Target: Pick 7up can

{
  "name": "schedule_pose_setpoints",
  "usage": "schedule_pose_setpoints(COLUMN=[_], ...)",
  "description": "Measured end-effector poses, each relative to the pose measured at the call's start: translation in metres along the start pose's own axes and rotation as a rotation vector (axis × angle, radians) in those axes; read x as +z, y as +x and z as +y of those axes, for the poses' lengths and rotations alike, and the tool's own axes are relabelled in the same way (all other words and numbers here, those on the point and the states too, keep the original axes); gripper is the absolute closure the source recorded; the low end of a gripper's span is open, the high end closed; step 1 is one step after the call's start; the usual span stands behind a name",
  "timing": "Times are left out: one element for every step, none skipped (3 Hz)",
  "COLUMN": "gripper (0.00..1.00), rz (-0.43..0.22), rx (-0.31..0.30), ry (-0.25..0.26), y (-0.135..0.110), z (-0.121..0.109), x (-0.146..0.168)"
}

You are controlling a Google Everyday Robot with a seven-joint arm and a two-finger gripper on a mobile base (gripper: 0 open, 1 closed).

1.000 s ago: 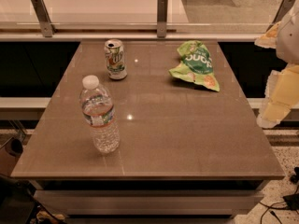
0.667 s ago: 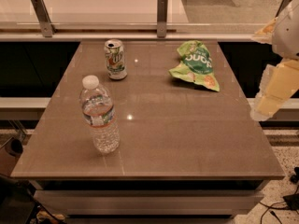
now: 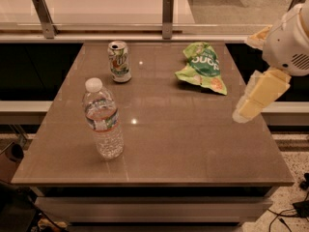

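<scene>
Square table (image 3: 193, 144) with a smooth, glossy brown top that shows small light glints fills the middle of the frame. 7up can (image 3: 119, 62) stands upright in the upper left of the tabletop, near the far edge: a short cylinder, silver top with the tab opening visible, white and green sides with a logo. Clear plastic water bottle (image 3: 102, 121) is upright at lower left, ribbed body, white cap, paper label around the middle; well apart from the can. Crumpled green snack bag (image 3: 203, 67) lies flat at upper right, crinkly foil look, white lettering. Gripper (image 3: 253, 100) is at the right edge of the frame, pale yellow blocky parts under a white rounded housing, hanging over the table's right edge, well apart from the can and touching nothing. It is spread open. Three metal posts (image 3: 167, 16) stand behind the table along a pale ledge.
</scene>
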State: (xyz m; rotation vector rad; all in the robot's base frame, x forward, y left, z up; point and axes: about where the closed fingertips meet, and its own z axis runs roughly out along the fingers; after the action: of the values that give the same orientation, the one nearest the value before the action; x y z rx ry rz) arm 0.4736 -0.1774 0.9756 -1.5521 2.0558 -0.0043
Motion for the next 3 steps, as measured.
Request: schedule_pose_setpoints(gripper=[0.0, 0.0, 0.0], rz=[-0.082, -0.193, -0.329], rx=[0.045, 0.094, 0.159], ry=[0.034, 0.064, 0.083], y=[-0.013, -0.031, -0.05], z=[0.0, -0.004, -0.016], x=[0.02, 0.047, 0.077])
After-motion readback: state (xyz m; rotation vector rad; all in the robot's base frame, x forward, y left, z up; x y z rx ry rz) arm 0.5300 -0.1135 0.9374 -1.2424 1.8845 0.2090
